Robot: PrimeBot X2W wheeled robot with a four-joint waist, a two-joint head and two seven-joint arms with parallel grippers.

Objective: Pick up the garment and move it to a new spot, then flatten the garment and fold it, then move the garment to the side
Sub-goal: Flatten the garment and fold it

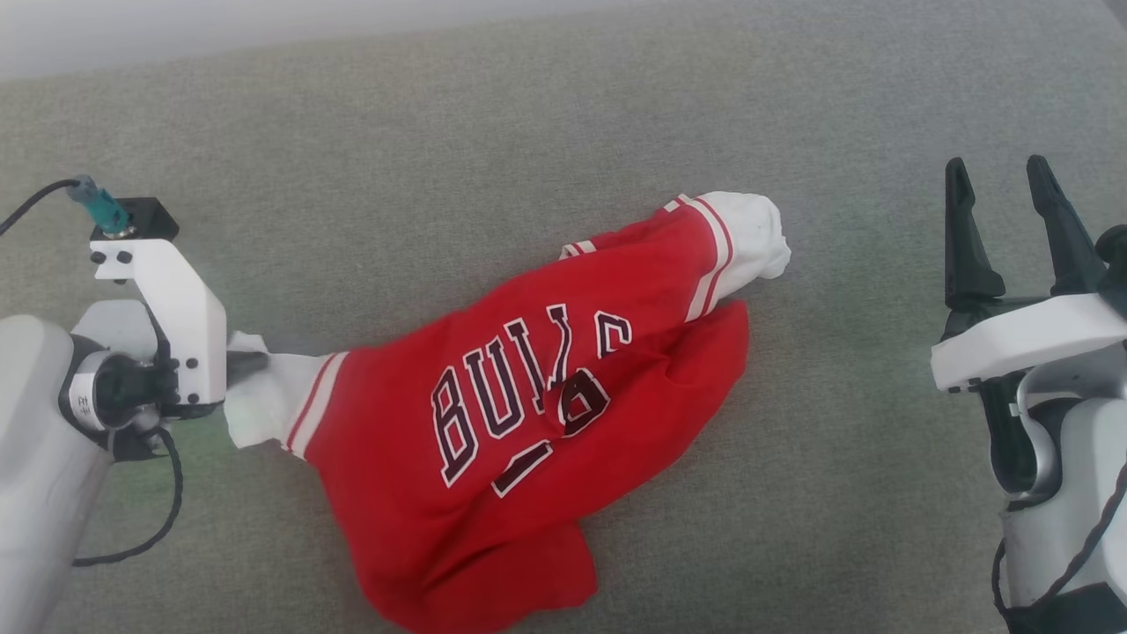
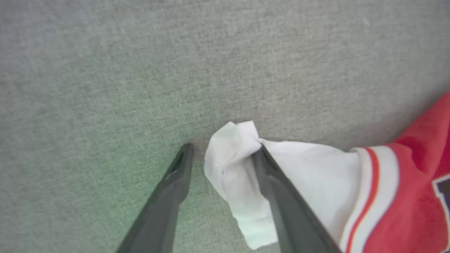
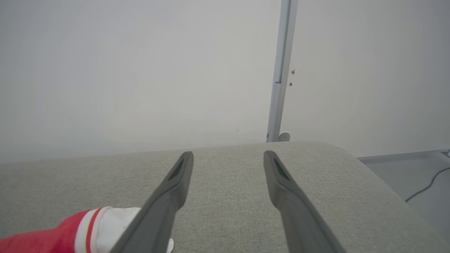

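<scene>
The garment (image 1: 528,414), a red jersey with black white-edged "BULLS" lettering, lies crumpled across the middle of the grey fabric surface (image 1: 440,176). One white sleeve (image 1: 748,233) points to the far right, the other (image 1: 264,396) to the left. My left gripper (image 1: 251,370) is at that left sleeve. In the left wrist view its fingers (image 2: 223,149) stand apart around the white sleeve end (image 2: 235,172), with one finger (image 2: 277,186) lying against the cloth. My right gripper (image 1: 1008,189) hovers open at the right, apart from the jersey; its wrist view catches the other sleeve (image 3: 105,225) beside its open fingers (image 3: 228,156).
The grey surface ends at a white wall along the back (image 1: 264,26). In the right wrist view its rounded corner (image 3: 351,154) drops to a floor with a dark cable (image 3: 429,182), and a grey conduit (image 3: 281,70) runs up the wall.
</scene>
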